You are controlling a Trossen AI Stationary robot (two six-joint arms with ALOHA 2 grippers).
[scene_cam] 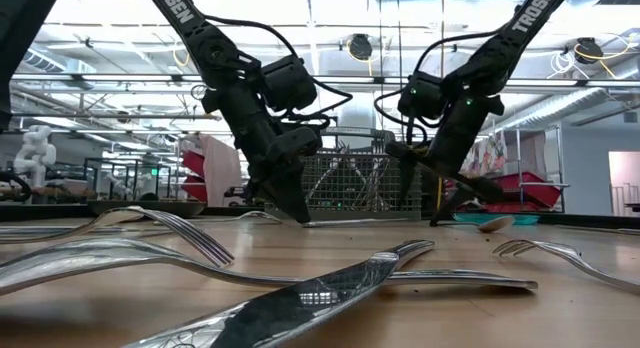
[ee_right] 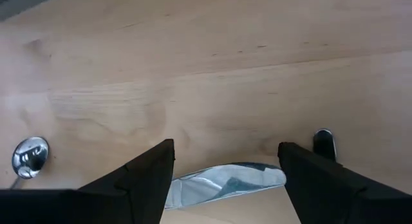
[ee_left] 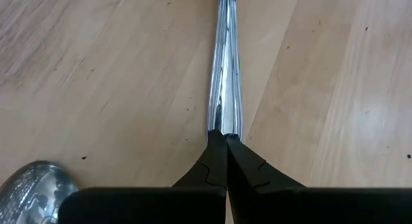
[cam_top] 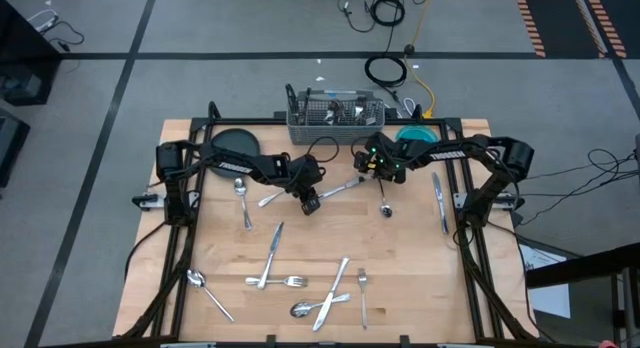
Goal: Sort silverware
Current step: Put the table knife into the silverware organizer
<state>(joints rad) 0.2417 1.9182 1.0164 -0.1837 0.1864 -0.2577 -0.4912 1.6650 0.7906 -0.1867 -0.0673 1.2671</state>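
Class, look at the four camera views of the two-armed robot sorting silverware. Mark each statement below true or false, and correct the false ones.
1. The left gripper is shut on a silver utensil. True.
2. The right gripper is shut. False: it is open, above the table.
3. The wire-mesh caddy stands at the table's far edge. True.
4. The dark plate holds several forks. False: no fork lies on it.

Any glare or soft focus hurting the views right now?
Low view: the nearest knife and forks are blurred, and bright ceiling lights wash out the background. Left wrist view: sharp, with a bright streak along the handle pinched by the left gripper. High view: even light.
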